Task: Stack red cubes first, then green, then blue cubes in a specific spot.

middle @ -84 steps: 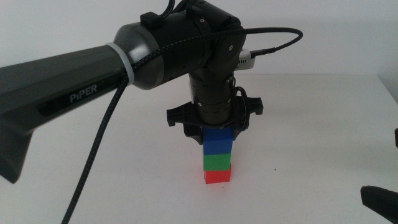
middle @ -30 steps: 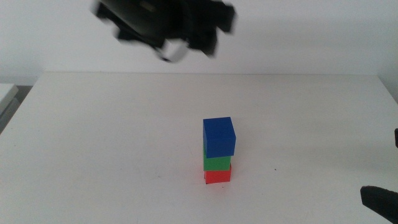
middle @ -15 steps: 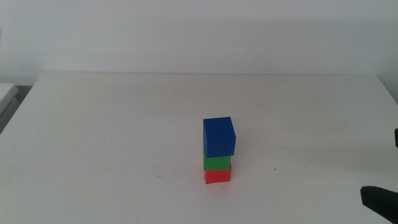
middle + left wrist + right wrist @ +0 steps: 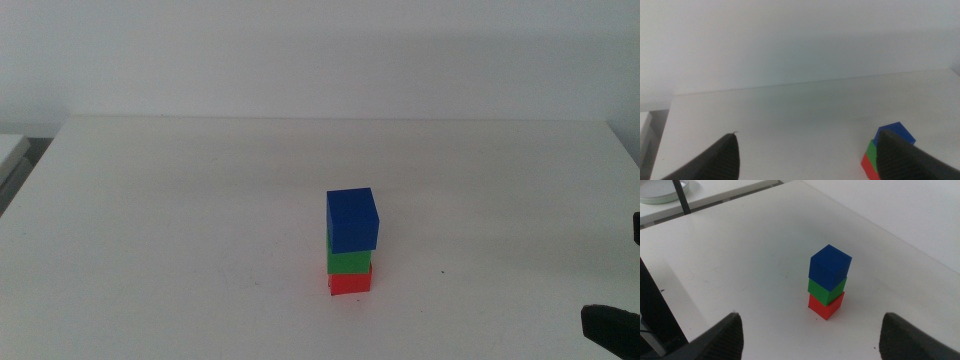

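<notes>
The three cubes stand as one tower on the white table. The red cube [image 4: 350, 283] is at the bottom, the green cube [image 4: 349, 262] sits on it, and the blue cube [image 4: 352, 220] is on top, turned slightly and overhanging a little. The tower covers the specific spot; one small dark mark [image 4: 443, 272] shows to its right. My left gripper [image 4: 807, 162] is open and empty, pulled well back, with the blue cube [image 4: 895, 132] beside one jaw. My right gripper [image 4: 812, 340] is open and empty too, facing the blue cube [image 4: 830, 267] from a distance, and shows at the middle view's bottom right [image 4: 612, 322].
The right wrist view shows a pale dish [image 4: 662, 190] on a side surface beyond the table edge, a thin dark cable [image 4: 682, 197] and a dark upright part [image 4: 655, 310] at the table's side. A lower side surface [image 4: 10, 150] lies left of the table.
The left gripper let go of the blue cube on top of the tower, rose up and back, and left the middle view. The tower has stayed still. The right arm has not moved.
</notes>
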Controlling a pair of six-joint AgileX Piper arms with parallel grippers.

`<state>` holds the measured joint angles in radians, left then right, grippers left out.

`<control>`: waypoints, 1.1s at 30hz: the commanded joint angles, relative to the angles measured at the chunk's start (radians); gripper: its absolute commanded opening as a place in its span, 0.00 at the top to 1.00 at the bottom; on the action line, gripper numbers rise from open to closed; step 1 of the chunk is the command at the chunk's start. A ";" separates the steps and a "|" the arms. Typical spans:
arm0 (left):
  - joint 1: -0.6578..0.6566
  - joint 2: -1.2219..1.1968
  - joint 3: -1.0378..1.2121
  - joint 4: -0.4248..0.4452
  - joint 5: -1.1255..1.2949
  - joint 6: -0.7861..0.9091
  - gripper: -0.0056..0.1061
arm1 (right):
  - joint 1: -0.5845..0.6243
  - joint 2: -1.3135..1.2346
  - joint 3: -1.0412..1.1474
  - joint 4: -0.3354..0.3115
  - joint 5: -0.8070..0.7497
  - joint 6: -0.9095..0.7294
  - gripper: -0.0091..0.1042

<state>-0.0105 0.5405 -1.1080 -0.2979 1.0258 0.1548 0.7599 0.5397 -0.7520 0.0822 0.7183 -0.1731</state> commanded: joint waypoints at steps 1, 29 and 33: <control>0.000 -0.008 0.002 -0.022 -0.015 0.001 0.11 | -0.004 -0.004 0.003 0.000 -0.011 -0.003 0.16; 0.000 -0.541 0.874 0.089 -0.660 0.004 0.11 | -0.497 -0.259 0.430 0.016 -0.277 -0.003 0.16; 0.000 -0.541 0.930 0.089 -0.781 0.004 0.11 | -0.700 -0.380 0.540 0.012 -0.277 -0.003 0.16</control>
<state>-0.0105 0.0029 -0.1953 -0.1948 0.3119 0.1569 0.1248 0.2011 -0.2474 0.0886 0.4555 -0.1731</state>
